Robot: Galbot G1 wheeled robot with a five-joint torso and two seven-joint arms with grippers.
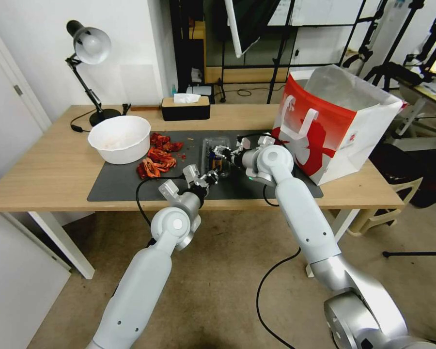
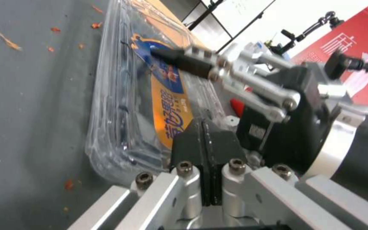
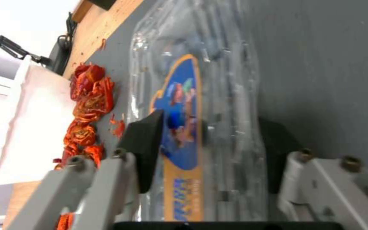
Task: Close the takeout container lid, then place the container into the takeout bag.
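The takeout container (image 1: 211, 145) lies flat on the dark mat (image 1: 126, 182), mid-table. Its lid (image 3: 218, 80), with a blue and orange label (image 2: 167, 95), sits down on top. My right gripper (image 1: 218, 153) reaches in from the right. Its pads (image 3: 143, 150) straddle the clear box (image 3: 235, 95) across its width and are closing on both sides. My left gripper (image 1: 212, 176) is at the container's near end, its black pads (image 2: 195, 143) pressed together against the plastic (image 2: 116, 105). The red-and-white takeout bag (image 1: 334, 121) stands open at the table's right end.
A white bowl (image 1: 118, 138) and a heap of red shell scraps (image 1: 157, 155) lie left of the container. A black tissue box (image 1: 185, 107) and a desk lamp (image 1: 89, 46) stand at the back. Tripods and a chair crowd the floor to the right.
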